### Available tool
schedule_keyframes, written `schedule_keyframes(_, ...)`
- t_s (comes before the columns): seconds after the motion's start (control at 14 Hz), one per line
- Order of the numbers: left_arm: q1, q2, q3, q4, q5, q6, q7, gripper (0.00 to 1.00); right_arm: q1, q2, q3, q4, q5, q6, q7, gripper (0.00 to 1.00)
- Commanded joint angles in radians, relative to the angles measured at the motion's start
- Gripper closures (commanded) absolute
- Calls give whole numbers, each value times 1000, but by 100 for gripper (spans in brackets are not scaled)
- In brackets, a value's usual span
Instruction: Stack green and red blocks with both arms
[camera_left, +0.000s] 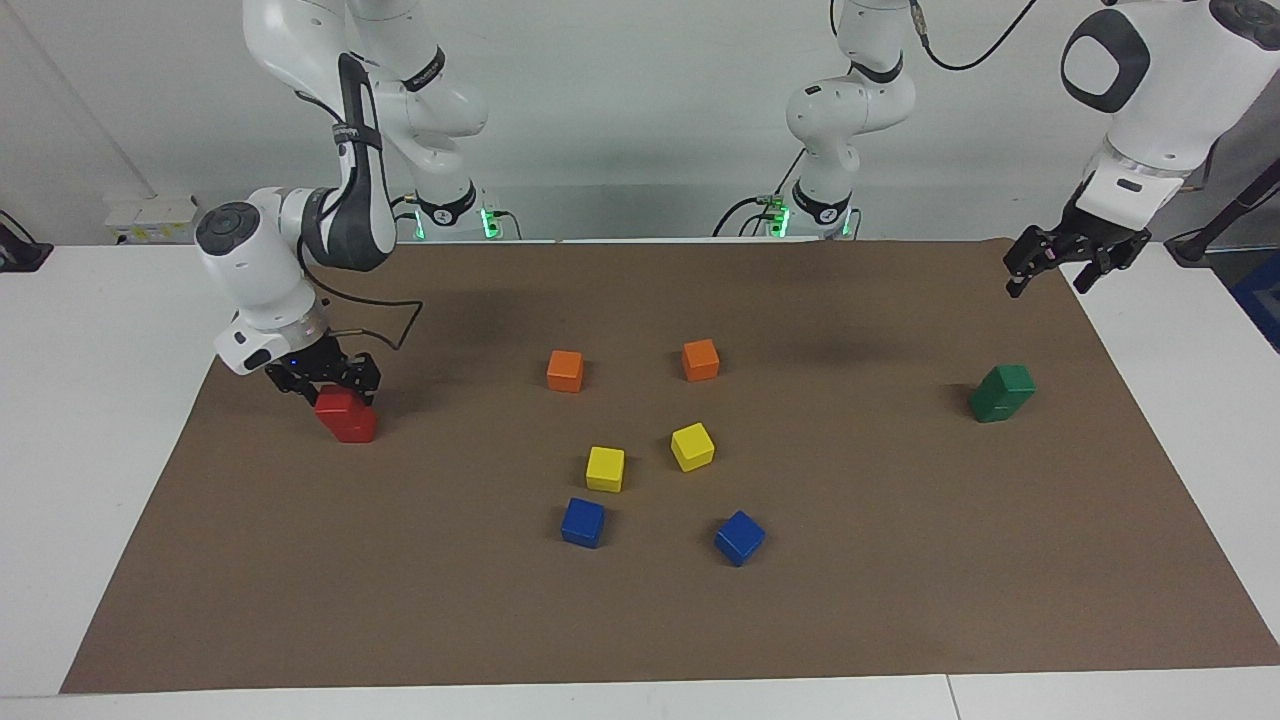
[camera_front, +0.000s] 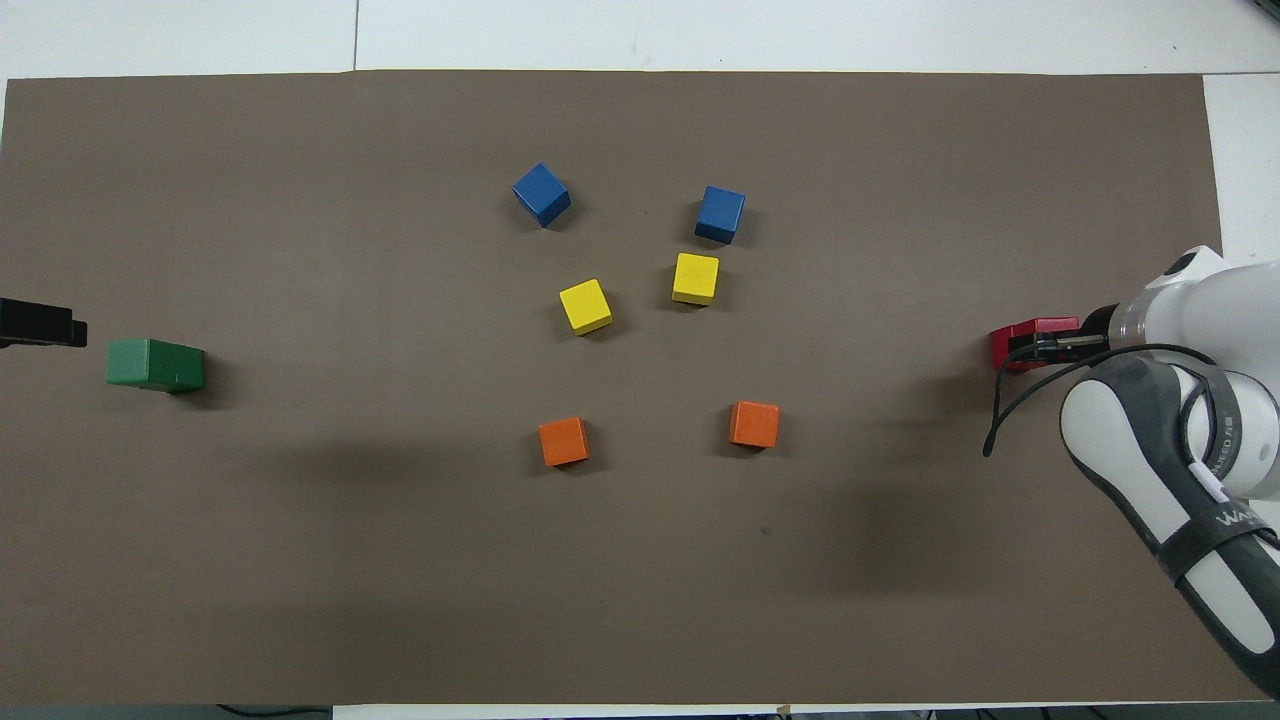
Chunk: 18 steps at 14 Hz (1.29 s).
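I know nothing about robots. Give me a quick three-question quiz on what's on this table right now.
1. True or false: the two green blocks lie side by side on the mat.
2. Which pincer is down at the red blocks? A: left pincer. B: right pincer.
3. How many single cubes sit between the red and green stacks?
Key:
1. False: one sits on the other.
2. B: the left pincer hangs open in the air.
3. Six: two orange cubes, two yellow cubes, two blue cubes.
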Motion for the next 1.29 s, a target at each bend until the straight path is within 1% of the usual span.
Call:
schedule_keyframes(0.0, -64, -6, 24, 11, -15, -18, -24, 0, 24, -16, 11, 45, 12, -14, 54, 0)
schedule_keyframes(0.14, -153, 2, 107, 25, -13, -23, -24, 0, 45, -33, 13, 97, 13, -85, 70, 0)
schedule_keyframes(0.21, -178, 8, 130, 27, -12, -23, -24, 0, 50, -42, 14, 126, 13, -131, 74, 0)
schedule_keyframes(0.36, -181, 43, 132, 42, -12, -40, -24, 0, 71, -71, 14, 199, 13, -236, 85, 0)
schedule_keyframes(0.5, -209, 48, 136, 65, -12, -47, -24, 0, 79, -96, 14, 273, 13, -356, 85, 0)
schedule_keyframes(0.71, -245, 42, 173, 64, -12, -38, -23, 0, 79, -154, 14, 330, 13, -485, 77, 0)
schedule_keyframes(0.93, -246, 36, 173, 64, -12, -49, -23, 0, 75, -190, 8, 372, 13, -586, 68, 0)
schedule_keyframes(1.21, -247, 34, 172, 64, -12, -63, -23, 0, 61, -174, 5, 453, 12, -662, 65, 0)
